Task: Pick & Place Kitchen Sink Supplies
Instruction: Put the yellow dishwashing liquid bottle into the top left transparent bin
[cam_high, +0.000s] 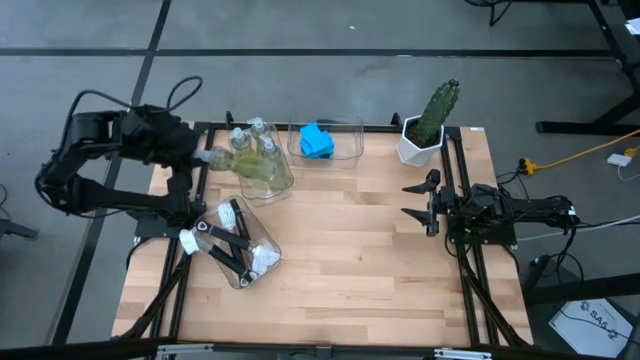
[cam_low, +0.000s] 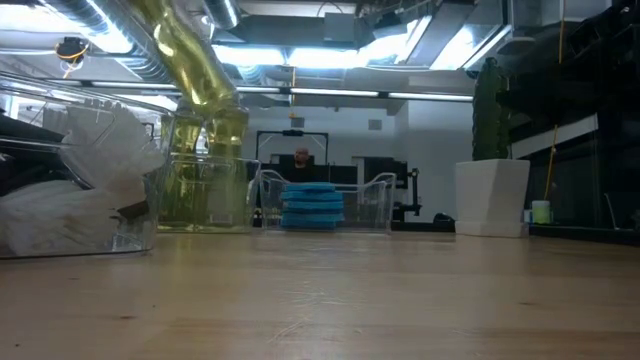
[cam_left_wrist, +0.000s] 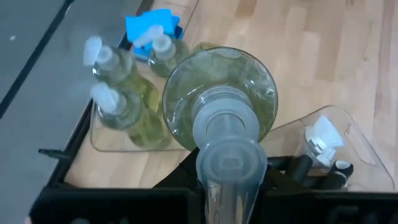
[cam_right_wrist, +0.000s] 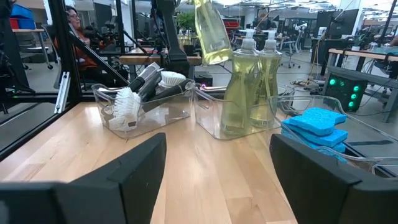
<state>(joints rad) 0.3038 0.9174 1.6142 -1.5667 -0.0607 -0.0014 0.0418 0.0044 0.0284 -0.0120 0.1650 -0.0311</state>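
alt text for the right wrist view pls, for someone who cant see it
A tilted soap bottle hangs above a clear bin where two more pump bottles stand upright. Beside it, another bin holds white-headed dish brushes, and blue sponges are stacked nearer the camera. The right gripper is open, empty, in the foreground.

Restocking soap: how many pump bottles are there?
4: three stand in the clear bin, one is held tilted above it by the left end effector. Others could be hidden.
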